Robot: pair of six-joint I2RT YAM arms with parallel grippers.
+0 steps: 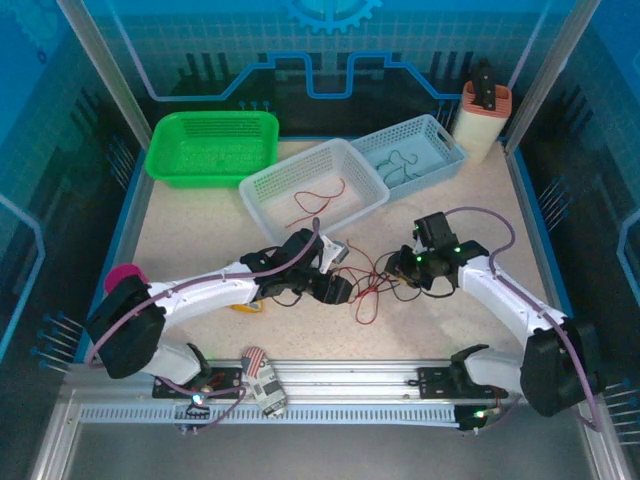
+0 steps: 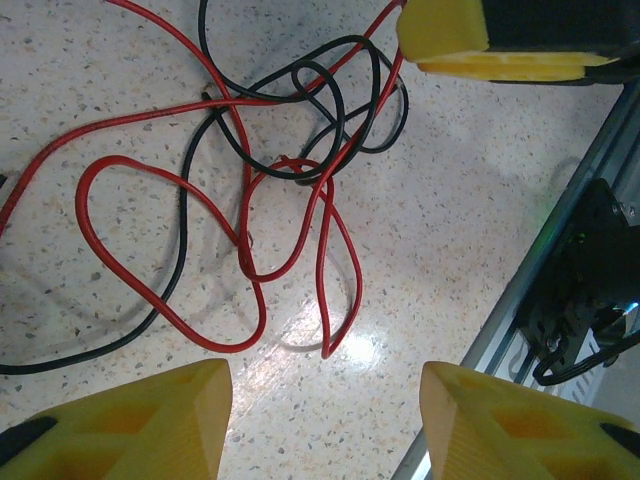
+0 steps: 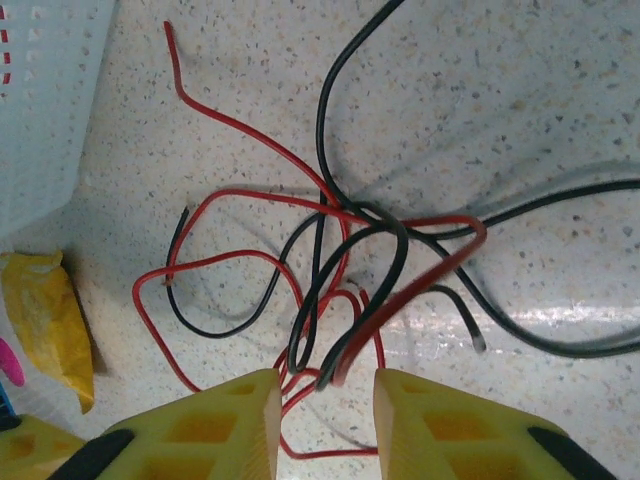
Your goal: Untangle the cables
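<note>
The cables [image 1: 375, 285] lie in one tangle on the surface [image 1: 200, 230], directly between your two tools; the knot where red and black cross sits nearer the right tool [image 3: 325, 378], whose fingers stand narrow with a red and a black strand running in between them, though you cannot tell from here whether they pinch; the left tool [image 2: 322, 372] stands wide apart, holding nothing, with loose red loops just ahead of it; judge your pull along the line joining the tools.
</note>
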